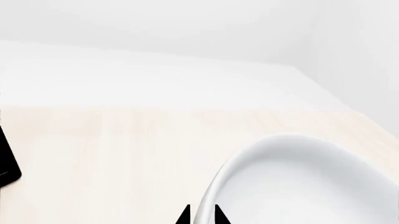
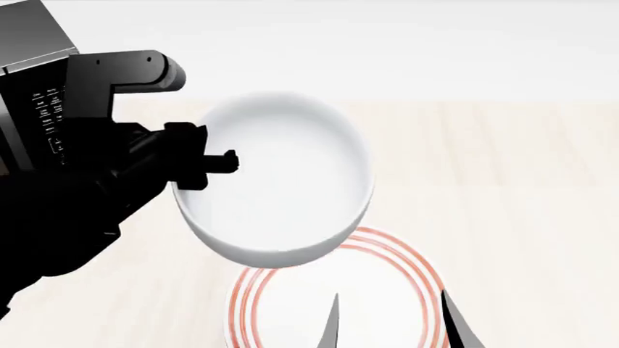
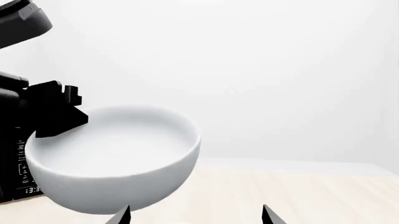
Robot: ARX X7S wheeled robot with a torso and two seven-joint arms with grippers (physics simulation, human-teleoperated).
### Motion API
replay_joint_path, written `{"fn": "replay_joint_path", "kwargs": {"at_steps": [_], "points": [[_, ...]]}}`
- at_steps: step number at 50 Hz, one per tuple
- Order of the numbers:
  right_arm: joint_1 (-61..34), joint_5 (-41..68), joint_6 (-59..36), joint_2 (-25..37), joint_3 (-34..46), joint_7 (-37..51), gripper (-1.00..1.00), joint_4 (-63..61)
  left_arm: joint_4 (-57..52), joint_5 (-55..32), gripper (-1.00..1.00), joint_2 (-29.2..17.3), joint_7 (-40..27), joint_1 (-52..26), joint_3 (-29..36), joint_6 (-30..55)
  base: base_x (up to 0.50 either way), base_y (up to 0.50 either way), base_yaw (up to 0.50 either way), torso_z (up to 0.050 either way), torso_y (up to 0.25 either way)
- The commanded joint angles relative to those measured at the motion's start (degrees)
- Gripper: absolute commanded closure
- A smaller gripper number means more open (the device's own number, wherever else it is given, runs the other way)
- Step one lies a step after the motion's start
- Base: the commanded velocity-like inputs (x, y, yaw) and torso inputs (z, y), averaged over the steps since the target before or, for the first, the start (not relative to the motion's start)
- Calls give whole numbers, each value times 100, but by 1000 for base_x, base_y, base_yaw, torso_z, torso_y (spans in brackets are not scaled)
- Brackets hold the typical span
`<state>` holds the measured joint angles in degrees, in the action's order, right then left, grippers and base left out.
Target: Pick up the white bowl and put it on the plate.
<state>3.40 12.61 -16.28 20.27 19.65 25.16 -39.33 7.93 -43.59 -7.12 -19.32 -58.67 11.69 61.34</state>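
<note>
The white bowl (image 2: 280, 185) hangs in the air, held by its left rim, above the far edge of the plate (image 2: 387, 250) with red-orange rings. My left gripper (image 2: 198, 165) is shut on the bowl's rim; in the left wrist view its two black fingertips straddle the bowl (image 1: 311, 182) wall, gripper (image 1: 201, 215). The right wrist view shows the bowl (image 3: 112, 158) raised off the table with the left gripper on its rim. My right gripper (image 2: 387, 322) stands open over the plate's near part, nothing between its fingers; right gripper (image 3: 196, 215).
A black microwave (image 2: 34, 94) stands at the far left, behind my left arm; its corner (image 1: 7, 161) shows in the left wrist view. The pale wooden table (image 2: 512, 188) stretches to the right, with a white wall behind.
</note>
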Motion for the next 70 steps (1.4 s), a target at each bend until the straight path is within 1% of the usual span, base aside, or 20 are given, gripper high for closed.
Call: {"fn": "replay_joint_path", "kwargs": {"at_steps": [1,10,20,33,43,51,70], "points": [[-23,-1,38,8,16,12,-100,60,246,6,100,236,117,-6,202,-263,0,0,0,0,0],[-28,8,51,25,13,28,-100,75,545,106,100,297,272,70,436,-569,0,0,0,0,0],[-14,3,60,41,38,48,-100,67,780,82,100,379,276,150,517,-812,0,0,0,0,1],[-3,-4,80,72,54,70,-100,76,588,-91,100,363,138,417,667,-852,0,0,0,0,0],[-21,28,96,77,50,78,-100,107,714,-102,100,378,155,451,820,-1025,0,0,0,0,1],[-30,57,113,87,39,83,-100,134,1134,56,100,431,234,373,995,-1353,0,0,0,0,0],[-21,103,122,136,4,123,-100,108,1981,-21,100,614,380,208,1263,-2029,0,0,0,0,1]]}}
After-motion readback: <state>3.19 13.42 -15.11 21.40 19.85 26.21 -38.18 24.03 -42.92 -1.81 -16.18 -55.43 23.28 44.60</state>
